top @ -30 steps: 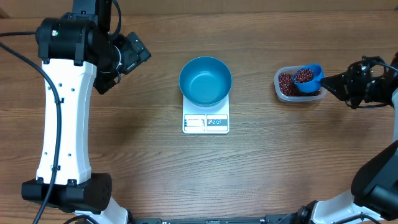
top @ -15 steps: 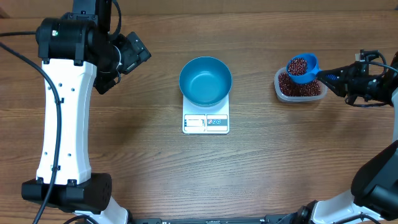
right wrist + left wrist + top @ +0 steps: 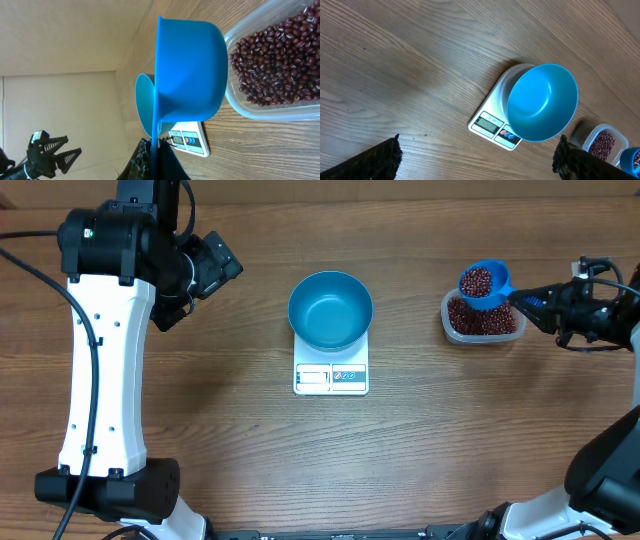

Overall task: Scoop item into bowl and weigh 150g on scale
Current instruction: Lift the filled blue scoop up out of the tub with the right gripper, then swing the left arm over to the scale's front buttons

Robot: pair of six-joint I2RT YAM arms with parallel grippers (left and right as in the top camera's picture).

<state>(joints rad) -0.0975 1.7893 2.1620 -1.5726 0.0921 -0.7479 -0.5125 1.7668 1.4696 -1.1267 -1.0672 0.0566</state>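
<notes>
The right fingers [image 3: 540, 303] clamp the handle of a scoop [image 3: 504, 278] heaped with beans [image 3: 477, 281], held over the tub [image 3: 447, 318] at the frame's upper right. The bowl [image 3: 330, 310] sits on the scale [image 3: 331, 377] at centre. The left fingers [image 3: 220, 266] gape wide at upper left.

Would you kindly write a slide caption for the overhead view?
Right claw holds a scoop of beans over the tub; the empty bowl sits on the scale.
</notes>
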